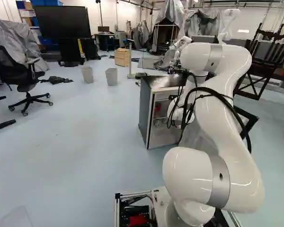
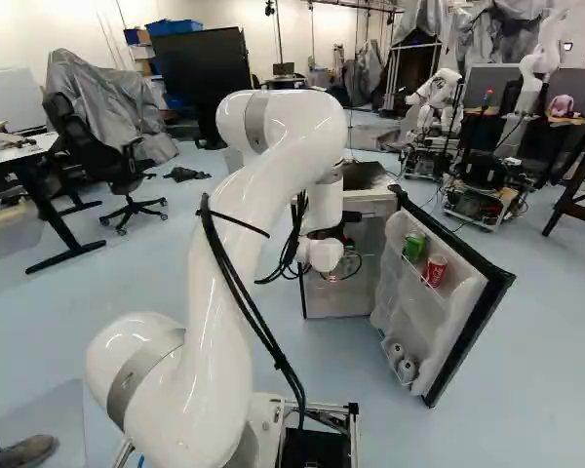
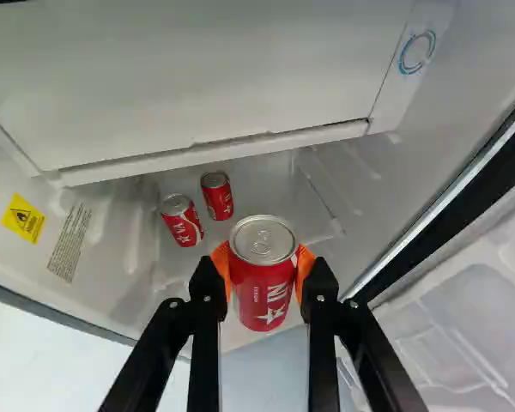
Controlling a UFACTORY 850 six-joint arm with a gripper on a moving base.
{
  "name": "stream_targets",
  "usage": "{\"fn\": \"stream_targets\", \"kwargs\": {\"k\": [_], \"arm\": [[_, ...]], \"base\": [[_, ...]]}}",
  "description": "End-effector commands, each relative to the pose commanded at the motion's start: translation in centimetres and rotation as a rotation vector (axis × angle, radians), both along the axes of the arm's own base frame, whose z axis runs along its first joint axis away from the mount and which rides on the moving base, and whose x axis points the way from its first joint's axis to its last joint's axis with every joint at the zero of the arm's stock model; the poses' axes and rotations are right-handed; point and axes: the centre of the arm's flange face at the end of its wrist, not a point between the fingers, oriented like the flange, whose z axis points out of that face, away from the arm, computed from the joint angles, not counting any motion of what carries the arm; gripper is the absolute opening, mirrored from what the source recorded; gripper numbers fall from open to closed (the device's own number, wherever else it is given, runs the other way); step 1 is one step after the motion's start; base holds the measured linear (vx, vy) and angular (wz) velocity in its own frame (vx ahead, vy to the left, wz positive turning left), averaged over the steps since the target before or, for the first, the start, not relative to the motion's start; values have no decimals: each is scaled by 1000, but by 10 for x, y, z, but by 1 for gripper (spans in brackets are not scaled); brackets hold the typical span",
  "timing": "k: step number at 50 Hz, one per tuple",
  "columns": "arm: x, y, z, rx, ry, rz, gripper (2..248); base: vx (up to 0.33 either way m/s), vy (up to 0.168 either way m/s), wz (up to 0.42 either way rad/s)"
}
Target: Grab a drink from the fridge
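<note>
In the right base view my gripper [image 2: 347,234] is mostly hidden by the wrist, at the opening of the small fridge [image 1: 144,113]. The wrist view shows the gripper [image 3: 262,270] shut on a red can [image 3: 262,296], an orange pad against each side and its silver top facing the camera. Beyond it, two more red cans [image 3: 182,220] [image 3: 216,196] stand side by side inside the fridge. The fridge door [image 2: 468,317] is swung wide, with a green can [image 2: 414,246] and a red can [image 2: 434,270] on its upper shelf.
White and silver round items [image 2: 402,361] sit in the door's lower rack. Another robot [image 2: 439,97] stands beyond the fridge. Two grey bins [image 1: 111,76] [image 1: 87,74] and an office chair [image 1: 26,85] are on the floor farther left.
</note>
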Motion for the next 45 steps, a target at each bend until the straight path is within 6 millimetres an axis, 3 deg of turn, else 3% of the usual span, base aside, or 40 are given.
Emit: {"fn": "stream_targets", "kwargs": {"k": [28, 45], "arm": [[-53, 26, 45, 6, 13, 7, 95], [-62, 30, 67, -4, -9, 7, 95]], "base": [[0, 0, 0], [0, 0, 0]]}}
